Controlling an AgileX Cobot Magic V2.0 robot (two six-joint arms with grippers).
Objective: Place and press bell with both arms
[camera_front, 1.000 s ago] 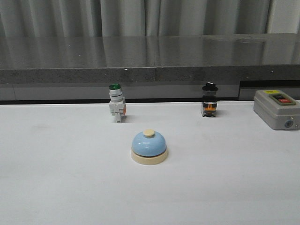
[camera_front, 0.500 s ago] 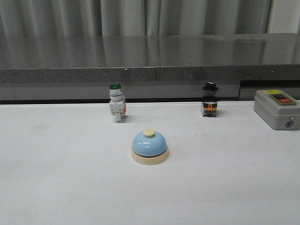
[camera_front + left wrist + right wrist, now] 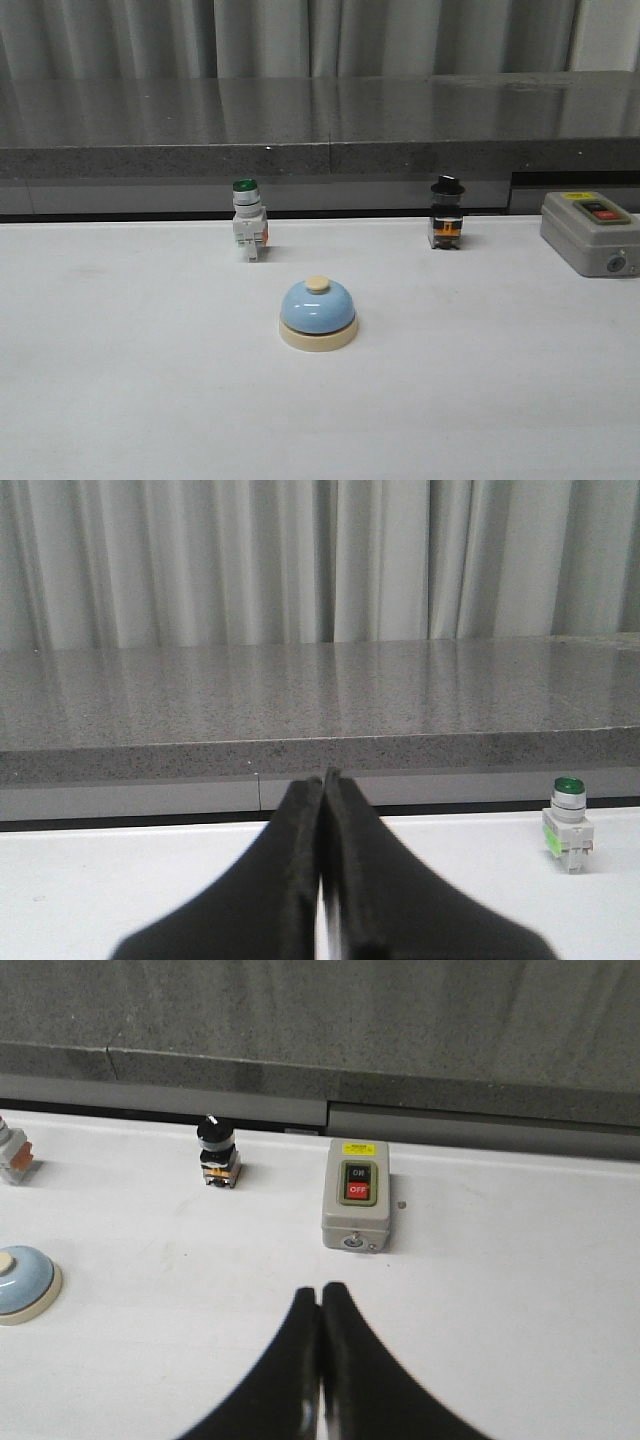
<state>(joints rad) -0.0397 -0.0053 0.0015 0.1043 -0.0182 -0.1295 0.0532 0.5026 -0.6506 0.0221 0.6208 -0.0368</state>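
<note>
Both pincers, left [image 3: 322,880] and right [image 3: 320,1360], pressed together, empty. Bell [image 3: 318,313] untouched on tabletop [image 3: 150,400]; glossy dome likely to slip if pinched off-centre.

The only words to read are on the grey switch box [image 3: 356,1208], which sits on the white table [image 3: 500,1290] at the far right, well apart from the other things. The box has two small buttons, one next to the other. The black button [image 3: 358,1171] says ON in white letters. The red button [image 3: 357,1190] says OFF in white letters. Beside the black button is a little yellow sticker [image 3: 358,1148] with tiny print on it, too small to read. In the front view the same box [image 3: 590,234] shows its buttons, but the letters are too blurry there.
</note>
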